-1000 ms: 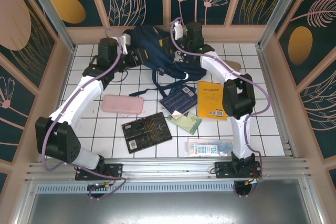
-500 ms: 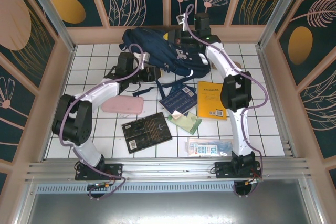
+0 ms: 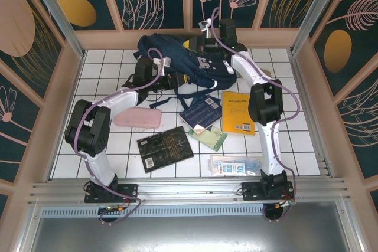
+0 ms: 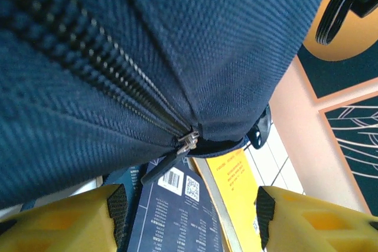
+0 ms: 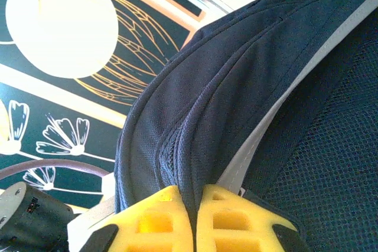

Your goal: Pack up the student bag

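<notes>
Student bag (image 3: 183,57) slumped at far middle of tabletop (image 3: 118,140). Risk, we judge: the thin fabric fold slips from the right jaws and the bag sags shut. Right jaws clamped together on a bag seam fold. Left jaws wide apart, empty, zipper pull (image 4: 188,141) just ahead.

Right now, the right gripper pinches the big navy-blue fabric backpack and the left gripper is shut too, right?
No. The left gripper is open, its fingers wide apart in the left wrist view. The right gripper does pinch the navy-blue fabric backpack.
</notes>
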You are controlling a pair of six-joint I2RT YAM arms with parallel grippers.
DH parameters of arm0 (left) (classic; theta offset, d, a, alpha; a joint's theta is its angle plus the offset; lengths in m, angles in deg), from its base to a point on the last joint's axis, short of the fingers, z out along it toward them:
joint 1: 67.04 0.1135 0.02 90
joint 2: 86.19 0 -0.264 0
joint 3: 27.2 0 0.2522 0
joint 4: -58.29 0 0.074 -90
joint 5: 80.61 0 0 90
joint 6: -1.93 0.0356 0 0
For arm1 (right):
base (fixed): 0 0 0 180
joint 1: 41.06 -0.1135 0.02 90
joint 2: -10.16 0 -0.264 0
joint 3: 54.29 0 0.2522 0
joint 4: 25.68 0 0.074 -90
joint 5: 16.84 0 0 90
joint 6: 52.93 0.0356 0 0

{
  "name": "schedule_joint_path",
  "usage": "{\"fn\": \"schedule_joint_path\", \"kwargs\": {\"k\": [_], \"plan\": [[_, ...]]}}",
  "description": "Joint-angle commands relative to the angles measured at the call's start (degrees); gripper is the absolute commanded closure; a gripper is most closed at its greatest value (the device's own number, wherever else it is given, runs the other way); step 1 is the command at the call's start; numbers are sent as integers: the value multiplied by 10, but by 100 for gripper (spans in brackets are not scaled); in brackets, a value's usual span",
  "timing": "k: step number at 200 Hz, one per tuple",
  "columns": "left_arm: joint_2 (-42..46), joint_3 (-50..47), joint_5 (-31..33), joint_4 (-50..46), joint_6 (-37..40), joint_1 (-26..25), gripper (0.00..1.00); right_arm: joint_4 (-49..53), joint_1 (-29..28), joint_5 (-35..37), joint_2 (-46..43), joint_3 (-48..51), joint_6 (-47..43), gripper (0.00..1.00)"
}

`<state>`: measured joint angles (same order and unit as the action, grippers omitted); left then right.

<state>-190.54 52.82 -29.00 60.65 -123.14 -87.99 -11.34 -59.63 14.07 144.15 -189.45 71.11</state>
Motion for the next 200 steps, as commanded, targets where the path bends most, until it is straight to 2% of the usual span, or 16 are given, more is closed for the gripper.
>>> {"fn": "schedule_joint_path", "kwargs": {"k": [1,39,74,137,165,200], "plan": [[-8,-6,14,27,7,2,39,-122,5,-44,-29,21,114,100],[-12,-6,20,39,11,2,38,-206,11,-36,-31,47,232,100],[-13,-10,24,51,11,2,38,-348,25,-19,-38,103,375,100],[-29,-10,6,110,-14,1,40,-359,31,9,-36,116,464,100],[-32,-19,-7,153,-36,0,39,-317,31,21,-36,115,499,100],[-39,-16,-15,169,-41,-5,39,-341,31,33,-36,137,556,100]]}}
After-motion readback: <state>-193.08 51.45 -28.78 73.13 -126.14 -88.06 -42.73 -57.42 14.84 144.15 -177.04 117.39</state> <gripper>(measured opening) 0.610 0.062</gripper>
